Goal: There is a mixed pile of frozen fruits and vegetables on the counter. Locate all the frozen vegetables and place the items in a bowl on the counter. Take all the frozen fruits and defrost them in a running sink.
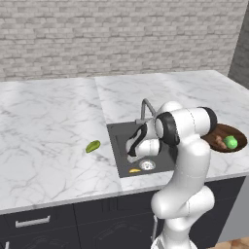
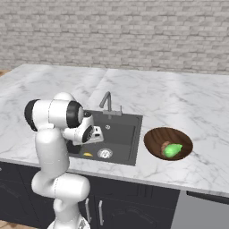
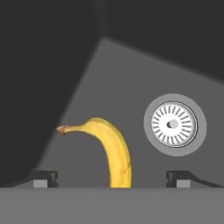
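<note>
The yellow banana [image 3: 114, 151] lies on the floor of the dark grey sink [image 3: 131, 78], left of the round silver drain [image 3: 174, 124]. My gripper [image 3: 112, 178] hangs open just above it, one fingertip on each side, touching nothing. From the base, the gripper [image 1: 131, 157] is low over the sink [image 1: 121, 141], with the banana [image 1: 134, 170] near the front wall. The olive-green oval [image 1: 93, 146] rests on the counter [image 1: 48, 126] left of the sink. The wooden bowl [image 2: 154, 134] right of the sink holds the bright green piece [image 2: 172, 150] and the brown lump [image 2: 164, 146].
The grey faucet [image 2: 107, 102] stands at the sink's back edge, and I see no water running. A brick wall [image 1: 121, 34] backs the counter. My own arm hides part of the bowl [image 1: 238, 132] in the left base view.
</note>
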Motion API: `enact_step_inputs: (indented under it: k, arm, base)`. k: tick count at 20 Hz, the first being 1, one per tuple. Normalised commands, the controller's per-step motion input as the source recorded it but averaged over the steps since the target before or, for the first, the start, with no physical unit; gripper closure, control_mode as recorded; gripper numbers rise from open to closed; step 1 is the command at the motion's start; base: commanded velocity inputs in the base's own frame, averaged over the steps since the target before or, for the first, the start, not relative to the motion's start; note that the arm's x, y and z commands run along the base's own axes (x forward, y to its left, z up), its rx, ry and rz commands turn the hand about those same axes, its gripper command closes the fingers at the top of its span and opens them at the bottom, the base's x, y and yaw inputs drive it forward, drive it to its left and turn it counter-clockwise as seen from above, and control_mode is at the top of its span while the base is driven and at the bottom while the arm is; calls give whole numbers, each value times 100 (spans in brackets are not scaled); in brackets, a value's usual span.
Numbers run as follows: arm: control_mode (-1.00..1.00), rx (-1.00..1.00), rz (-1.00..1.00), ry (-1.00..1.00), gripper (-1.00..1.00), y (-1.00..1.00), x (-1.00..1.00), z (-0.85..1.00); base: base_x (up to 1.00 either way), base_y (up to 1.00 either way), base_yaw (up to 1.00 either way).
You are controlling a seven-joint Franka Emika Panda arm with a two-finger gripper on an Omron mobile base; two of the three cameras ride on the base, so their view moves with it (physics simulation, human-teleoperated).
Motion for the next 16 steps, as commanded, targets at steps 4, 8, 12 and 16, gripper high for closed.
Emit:
enact_step_inputs:
  k: [4,8,12,16]
  arm:
    - [-100,1,0,-2,-100,1,-2,51]
    - [-100,3,-3,-3,-100,0,-10,43]
    - [-100,4,-6,-3,-100,0,-6,43]
    - [-100,2,-7,-4,-100,8,-1,45]
  base:
    - [0,0,0]
    - [0,0,0]
    - [0,0,0]
    - [0,0,0]
